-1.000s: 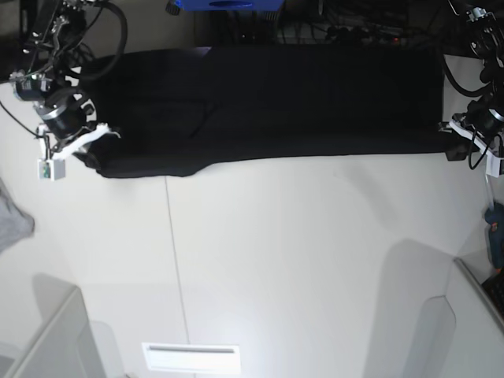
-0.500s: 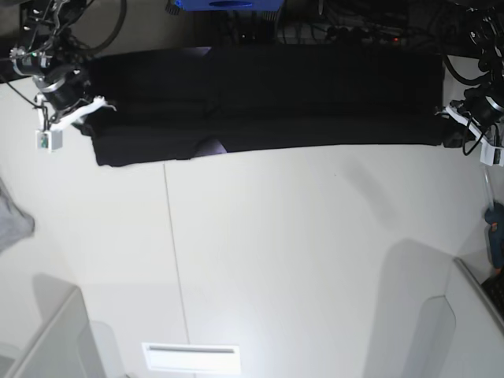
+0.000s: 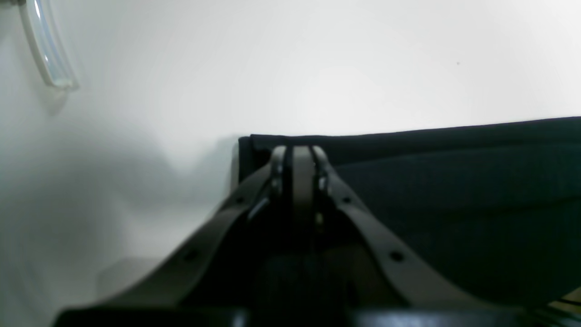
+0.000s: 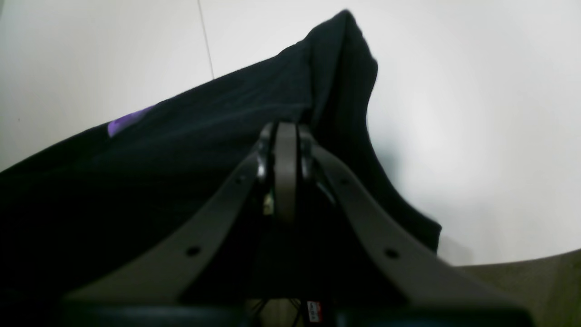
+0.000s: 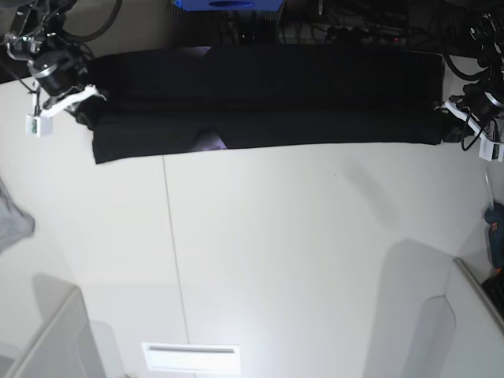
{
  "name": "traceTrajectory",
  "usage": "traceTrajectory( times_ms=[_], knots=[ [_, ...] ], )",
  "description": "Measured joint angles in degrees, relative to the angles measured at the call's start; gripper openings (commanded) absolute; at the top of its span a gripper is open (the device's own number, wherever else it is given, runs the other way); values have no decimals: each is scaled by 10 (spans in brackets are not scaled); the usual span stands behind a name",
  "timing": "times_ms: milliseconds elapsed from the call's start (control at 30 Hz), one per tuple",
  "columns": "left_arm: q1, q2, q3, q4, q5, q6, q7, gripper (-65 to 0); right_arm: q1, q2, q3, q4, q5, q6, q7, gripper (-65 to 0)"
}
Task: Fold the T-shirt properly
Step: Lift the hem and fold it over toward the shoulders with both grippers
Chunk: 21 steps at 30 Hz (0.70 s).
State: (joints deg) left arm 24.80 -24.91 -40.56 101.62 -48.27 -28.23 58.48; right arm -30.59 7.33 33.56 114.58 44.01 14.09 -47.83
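Both grippers, left [image 5: 450, 132] and right [image 5: 88, 126], are clenched on the black T-shirt [image 5: 276, 94], which is spread as a wide band across the far part of the white table [image 5: 315, 260]; a purple patch [image 5: 209, 142] is exposed at its near edge, closer to the right gripper.

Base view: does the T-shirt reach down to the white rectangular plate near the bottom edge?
No, the T-shirt ends well above the plate, with bare white table between them.
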Motion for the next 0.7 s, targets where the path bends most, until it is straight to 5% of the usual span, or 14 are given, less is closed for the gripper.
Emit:
traceTrajectory(
  times_ms=[700],
  knots=[
    [61,3,-32,24,0,-2,0,-650,-61,-16,0,0,1,0,2,-650]
  ],
)
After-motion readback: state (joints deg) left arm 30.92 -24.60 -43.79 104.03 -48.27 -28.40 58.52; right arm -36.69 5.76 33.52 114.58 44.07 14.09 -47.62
